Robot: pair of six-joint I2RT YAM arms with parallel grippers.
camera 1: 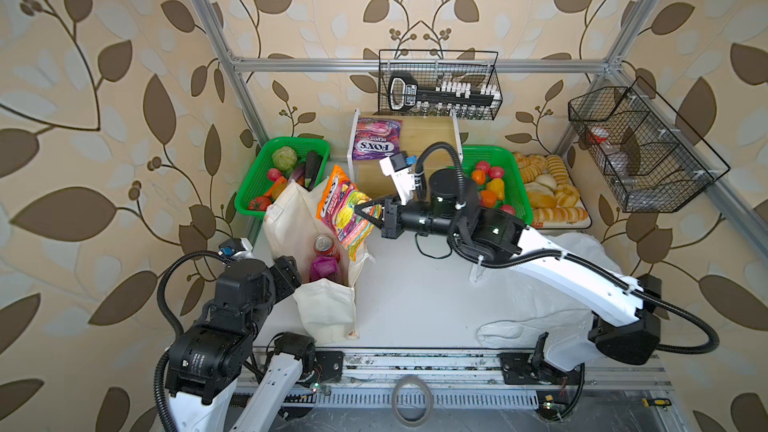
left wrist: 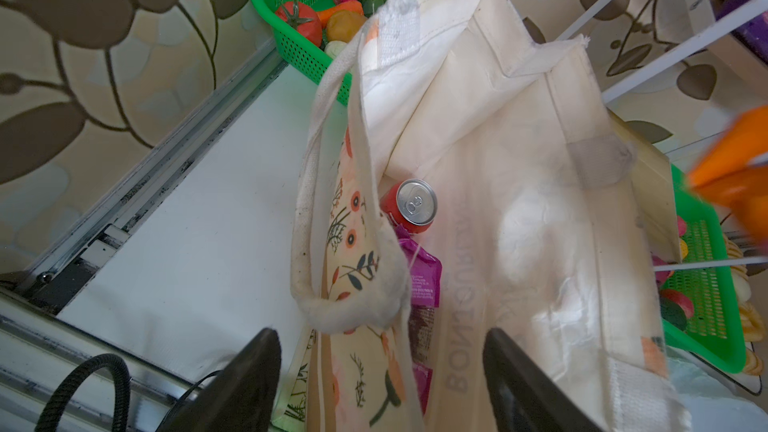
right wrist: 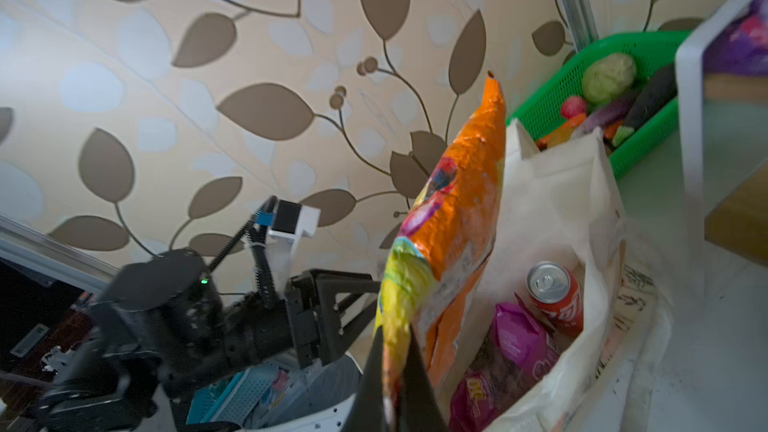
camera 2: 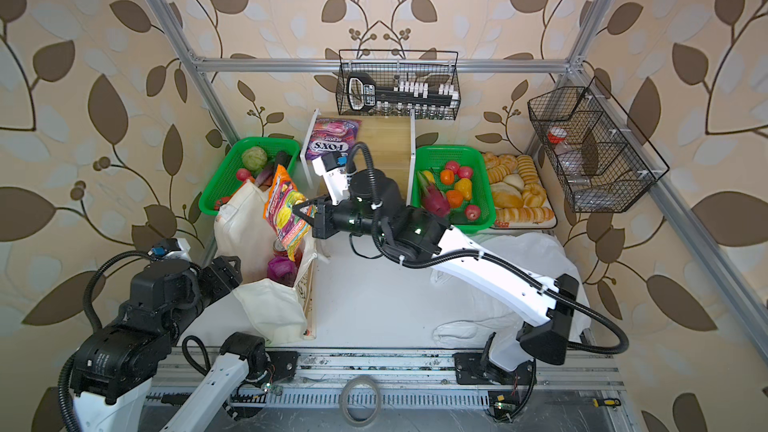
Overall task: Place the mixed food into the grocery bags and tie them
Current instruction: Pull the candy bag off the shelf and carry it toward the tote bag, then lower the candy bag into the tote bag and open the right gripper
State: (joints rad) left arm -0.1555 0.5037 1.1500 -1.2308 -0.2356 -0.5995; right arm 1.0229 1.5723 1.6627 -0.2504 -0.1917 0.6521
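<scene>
Over the tote (camera 1: 286, 222), right end effector (camera 1: 361, 209) grips orange packet (camera 1: 340, 216).

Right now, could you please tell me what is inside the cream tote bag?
Inside the tote bag show a red can and a purple packet. Anything beneath them is hidden by the cloth and by the orange packet held over the opening.

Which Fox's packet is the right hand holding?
The orange packet, pinched above the tote; the purple Fox's packet lies on the wooden shelf.
</scene>
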